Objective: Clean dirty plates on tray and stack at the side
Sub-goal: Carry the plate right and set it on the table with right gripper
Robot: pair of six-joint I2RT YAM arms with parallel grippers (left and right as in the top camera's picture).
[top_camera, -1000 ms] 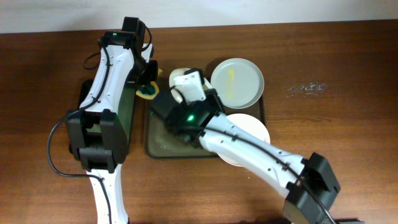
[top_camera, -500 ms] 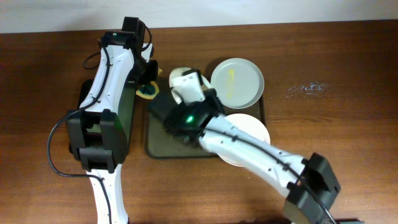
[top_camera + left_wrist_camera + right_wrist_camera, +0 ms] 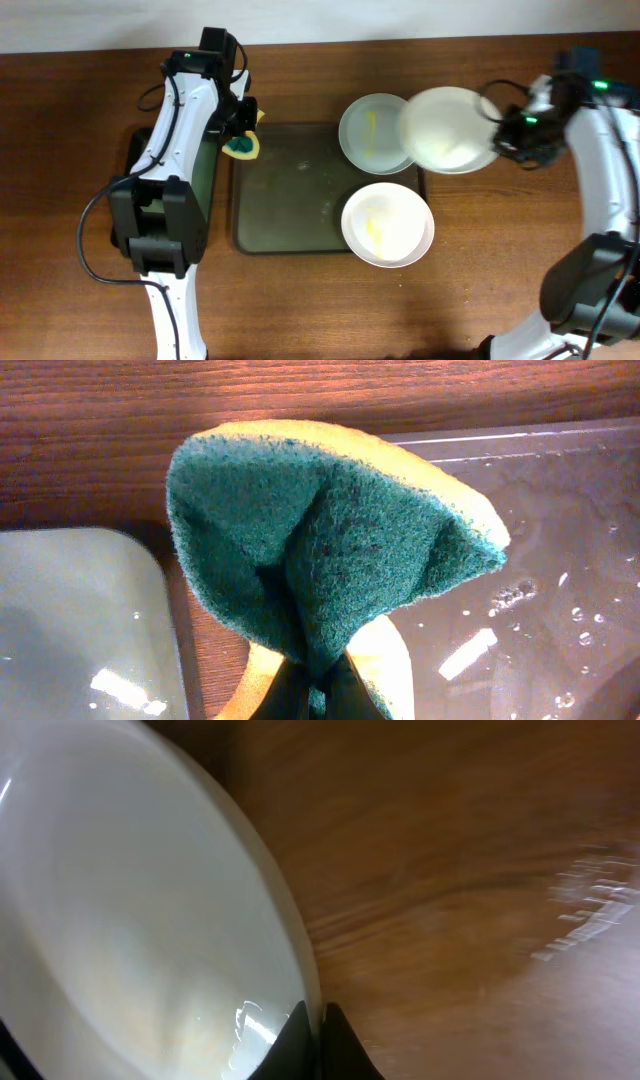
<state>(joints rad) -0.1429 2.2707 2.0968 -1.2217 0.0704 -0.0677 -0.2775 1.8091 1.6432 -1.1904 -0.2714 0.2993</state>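
At the far left, a narrower tray [image 3: 207, 175] lies mostly under the left arm. Just beside it, the left gripper [image 3: 238, 132] is clamped tight on a sponge [image 3: 320, 550]. The sponge is folded so the green scouring face bulges outward with the yellow foam behind it, which leaves the abrasive side facing up towards the gripper. It hangs over the top-left corner of the tray [image 3: 290, 200], seemingly parked to one side so the middle is free. The tray lies flat on the desk [image 3: 80, 200], its dark floor bare on the left and beaded with water droplets.

Two dirty plates sit on the tray's right side. The far plate [image 3: 372, 135] rests in the top-right corner, pale, with a short yellow streak near its centre. The near plate [image 3: 388, 224] sits at the bottom-right, its edge overhanging the tray's rim, with a yellowish smear in its well. Both look unwashed.

Further right, the held plate [image 3: 447, 128] is off the tray and above the desk, its left edge overlapping the far plate in the overhead view. It is white and glossy. The wrist view is blurred, so I can only say it looks free of smears. The right gripper [image 3: 508, 130] pinches its right rim, nearly closed, with only the rim between its fingers. This edge hold leaves the underside free for setting the plate down at the side.
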